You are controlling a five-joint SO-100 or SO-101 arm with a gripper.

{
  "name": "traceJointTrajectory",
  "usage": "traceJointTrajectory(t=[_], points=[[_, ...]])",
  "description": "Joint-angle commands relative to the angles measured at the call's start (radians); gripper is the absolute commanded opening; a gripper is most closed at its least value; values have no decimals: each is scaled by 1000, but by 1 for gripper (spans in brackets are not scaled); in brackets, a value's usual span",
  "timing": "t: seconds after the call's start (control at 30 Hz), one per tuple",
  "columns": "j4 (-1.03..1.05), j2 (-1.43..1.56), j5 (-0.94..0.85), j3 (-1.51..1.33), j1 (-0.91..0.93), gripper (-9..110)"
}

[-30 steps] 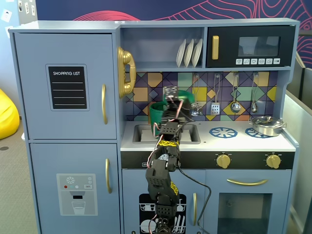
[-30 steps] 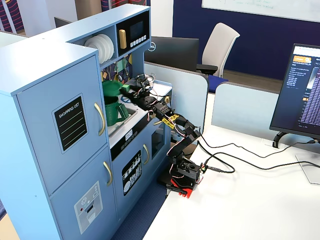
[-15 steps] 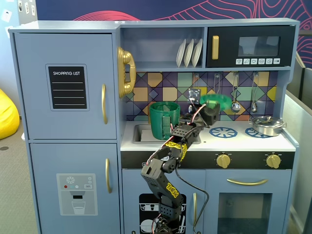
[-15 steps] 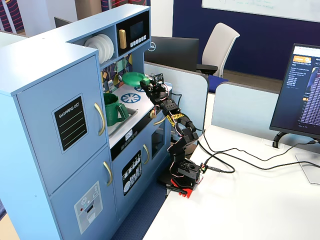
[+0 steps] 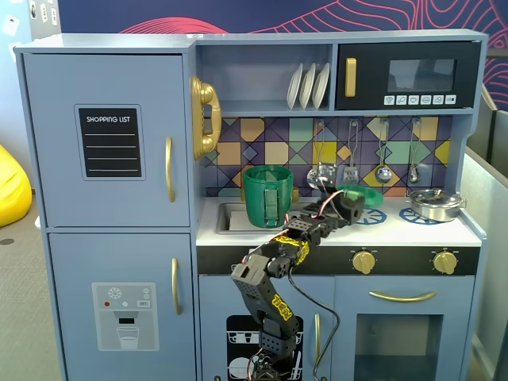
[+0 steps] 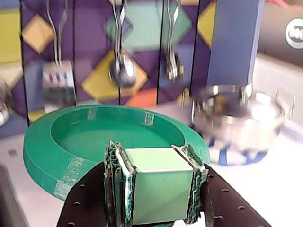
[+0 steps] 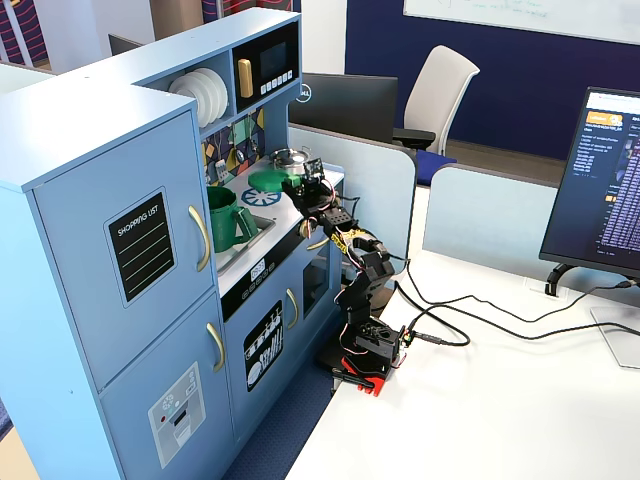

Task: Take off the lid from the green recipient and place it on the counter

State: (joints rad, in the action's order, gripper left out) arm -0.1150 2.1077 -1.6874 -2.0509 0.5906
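Observation:
The green recipient (image 5: 267, 196) stands open, without a lid, in the sink; it also shows in the other fixed view (image 7: 228, 218). My gripper (image 6: 155, 156) is shut on the light green knob (image 6: 158, 184) of the lid (image 6: 71, 142). The lid (image 5: 363, 193) is held to the right of the recipient, low over a blue burner ring (image 5: 371, 215). I cannot tell whether it touches the counter. In the other fixed view the lid (image 7: 268, 180) and gripper (image 7: 297, 183) sit at the counter's far end.
A small steel pan (image 5: 435, 204) sits on the right burner, close to the lid's right (image 6: 241, 118). Utensils (image 6: 122, 68) hang on the tiled back wall behind. The sink (image 5: 226, 218) is under the recipient. The kitchen's right side wall (image 6: 234, 47) is near.

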Motion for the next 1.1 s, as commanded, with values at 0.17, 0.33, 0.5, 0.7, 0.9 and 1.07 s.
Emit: traceJointTrajectory(t=[0.17,0.33,0.5,0.7,0.9,1.07], points=[[-173,-63,11,-41,17,0],[-242,-107,-6,-81,28,0],[-244,-120,-8,-114,37,0],[-256,-129,-18,-147,34,0],[-295,-129,77,-155,28,24],[-311,-124,81,-147,28,39]])
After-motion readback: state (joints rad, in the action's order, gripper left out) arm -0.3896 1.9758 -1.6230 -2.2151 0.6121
